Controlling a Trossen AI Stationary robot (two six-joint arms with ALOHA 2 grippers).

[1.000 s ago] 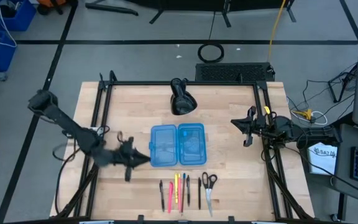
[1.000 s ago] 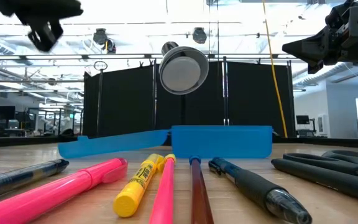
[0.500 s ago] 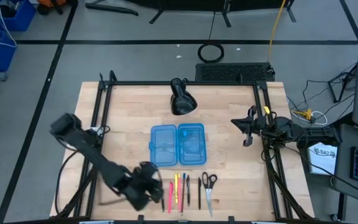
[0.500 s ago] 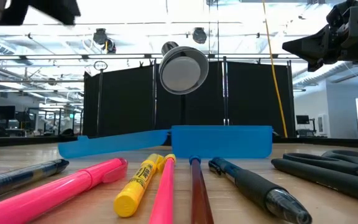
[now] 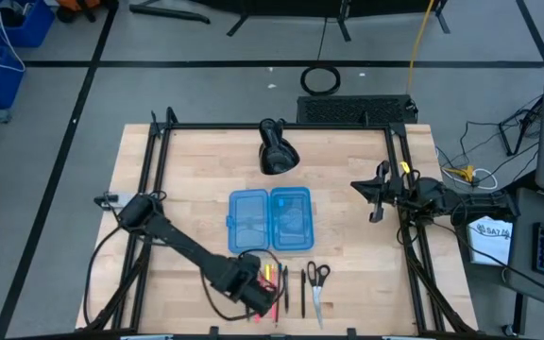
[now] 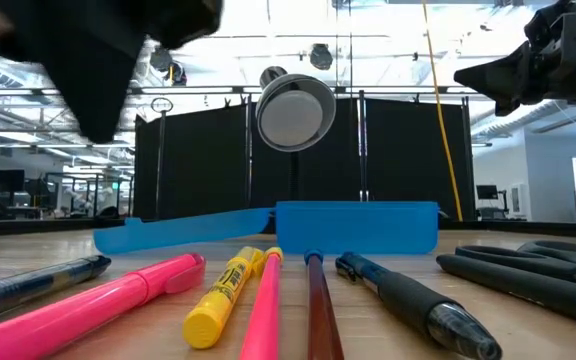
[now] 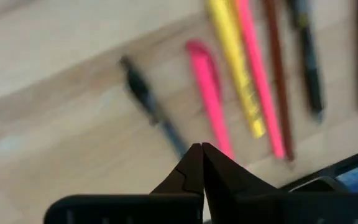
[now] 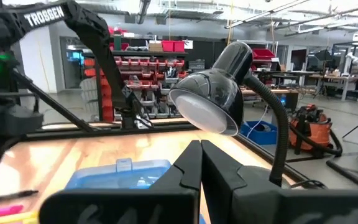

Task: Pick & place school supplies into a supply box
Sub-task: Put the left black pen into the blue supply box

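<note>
The left end effector, fingers together, hovers over the pens near the box; the right end effector, fingers together, waits beside the box.

My overhead camera looks straight down; the low one sits level behind the pens. Both share the blue supply box.

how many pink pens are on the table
2. A thick pink pen and a thin pink pen flank the yellow marker in the row. None seems hidden.
</note>
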